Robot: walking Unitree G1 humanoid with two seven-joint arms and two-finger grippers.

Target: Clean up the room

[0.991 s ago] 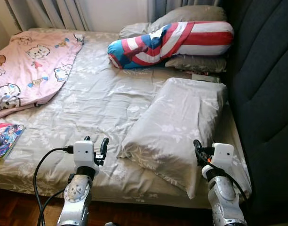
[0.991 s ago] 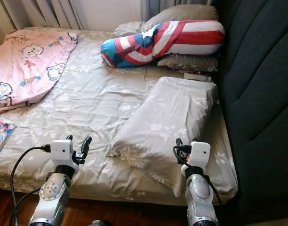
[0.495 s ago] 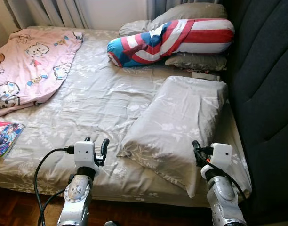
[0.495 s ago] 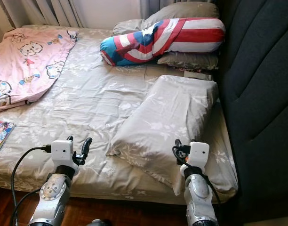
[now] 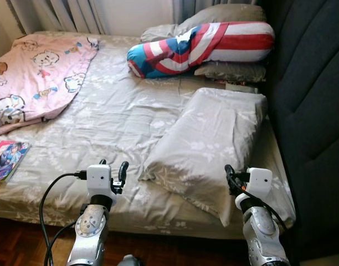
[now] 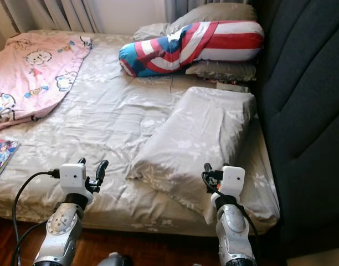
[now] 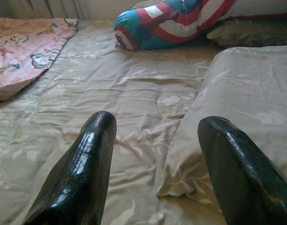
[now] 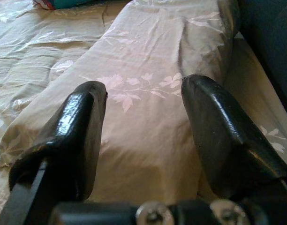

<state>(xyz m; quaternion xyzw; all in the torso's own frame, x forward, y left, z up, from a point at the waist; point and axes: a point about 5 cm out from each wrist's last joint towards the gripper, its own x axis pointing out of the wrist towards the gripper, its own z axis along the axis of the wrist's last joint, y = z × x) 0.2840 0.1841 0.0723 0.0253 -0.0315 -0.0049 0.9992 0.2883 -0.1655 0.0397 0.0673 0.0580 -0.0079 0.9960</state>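
Bed (image 5: 103, 116) in wrinkled grey floral sheet, spanning frame. Grey floral pillow (image 5: 205, 149), centre right, askew beside dark headboard (image 5: 311, 100). Pink cartoon blanket (image 5: 36, 72), upper left. Striped star bolster (image 5: 203, 47), top centre. Left gripper (image 5: 113, 168), right gripper (image 8: 143, 122), lower frame, fingers spread, grasping nothing. Comic book (image 5: 8, 159), left edge.

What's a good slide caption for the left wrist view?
Open left gripper faces a grey pillow on the rumpled bed.
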